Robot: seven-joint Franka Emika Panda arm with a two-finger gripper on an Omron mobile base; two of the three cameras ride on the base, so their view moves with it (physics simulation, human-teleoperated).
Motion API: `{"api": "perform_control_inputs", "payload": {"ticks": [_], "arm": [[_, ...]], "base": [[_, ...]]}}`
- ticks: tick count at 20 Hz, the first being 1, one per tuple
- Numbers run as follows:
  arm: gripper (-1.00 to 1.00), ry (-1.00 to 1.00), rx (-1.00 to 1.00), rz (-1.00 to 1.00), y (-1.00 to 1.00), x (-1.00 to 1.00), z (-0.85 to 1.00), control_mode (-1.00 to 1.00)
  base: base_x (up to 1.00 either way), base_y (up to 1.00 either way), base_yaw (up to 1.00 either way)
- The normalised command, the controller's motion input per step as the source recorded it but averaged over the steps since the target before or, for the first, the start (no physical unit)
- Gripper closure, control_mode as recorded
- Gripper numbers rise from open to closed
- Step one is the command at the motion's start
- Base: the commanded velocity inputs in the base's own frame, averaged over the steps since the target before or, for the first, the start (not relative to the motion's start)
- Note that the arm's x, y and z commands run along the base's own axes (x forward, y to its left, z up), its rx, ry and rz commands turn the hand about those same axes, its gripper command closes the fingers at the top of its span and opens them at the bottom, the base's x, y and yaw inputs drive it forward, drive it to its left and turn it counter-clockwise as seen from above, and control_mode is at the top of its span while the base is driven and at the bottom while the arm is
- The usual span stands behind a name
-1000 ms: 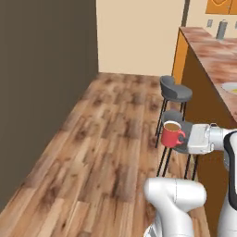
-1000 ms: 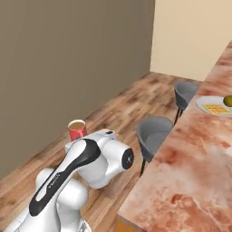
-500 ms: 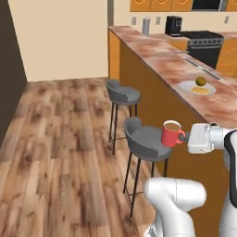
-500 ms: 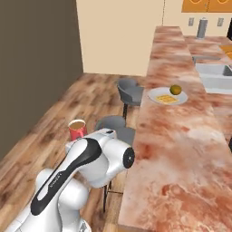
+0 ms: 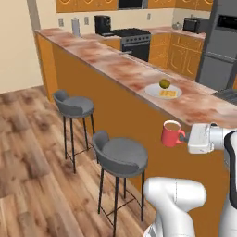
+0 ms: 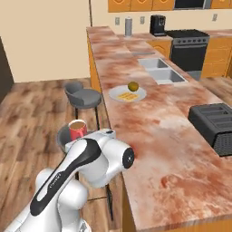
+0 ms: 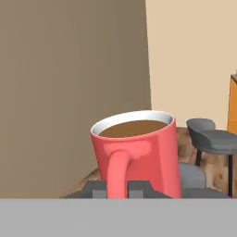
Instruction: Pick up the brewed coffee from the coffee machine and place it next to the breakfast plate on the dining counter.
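The brewed coffee, a red mug [image 5: 172, 134] with brown coffee at its rim, hangs upright in the air beside the dining counter's orange front. My gripper [image 5: 185, 137] is shut on its handle. In the hand view the mug [image 7: 136, 155] stands close, its handle between my gripper [image 7: 118, 188] tips. From the right base view the mug [image 6: 77, 129] sits left of the counter edge, below the top. The breakfast plate [image 5: 153, 90] [image 6: 139, 94], with waffle and round fruit [image 6: 132, 86], lies on the dining counter [image 5: 115, 62] [image 6: 154, 136]. A small black coffee machine [image 6: 157, 25] stands on the far back counter.
Two grey bar stools [image 5: 121, 156] [image 5: 74, 104] stand along the counter front, one just below the mug. A black toaster [image 6: 215, 124] and a sink [image 6: 161, 72] are on the counter's far side. A stove [image 5: 134, 40] and fridge [image 5: 220, 46] line the back.
The whole picture has swung, so the camera moved with the base: the counter, plate and kitchen have come into fuller view. The mug stays held in the same place relative to the arm.
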Motion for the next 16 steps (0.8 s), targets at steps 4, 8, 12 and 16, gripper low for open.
{"api": "perform_control_inputs", "payload": {"ticks": [4, 8, 12, 16], "arm": [[1.00, 0.00, 0.00, 0.00, 0.00, 0.00, 0.00, 1.00], [1.00, 0.00, 0.00, 0.00, 0.00, 0.00, 0.00, 1.00], [1.00, 0.00, 0.00, 0.00, 0.00, 0.00, 0.00, 1.00], [1.00, 0.00, 0.00, 0.00, 0.00, 0.00, 0.00, 1.00]], "base": [[0.54, 0.53, -0.57], [0.45, 0.66, -0.52], [0.16, 0.85, -0.40], [0.06, 0.77, -0.43]]}}
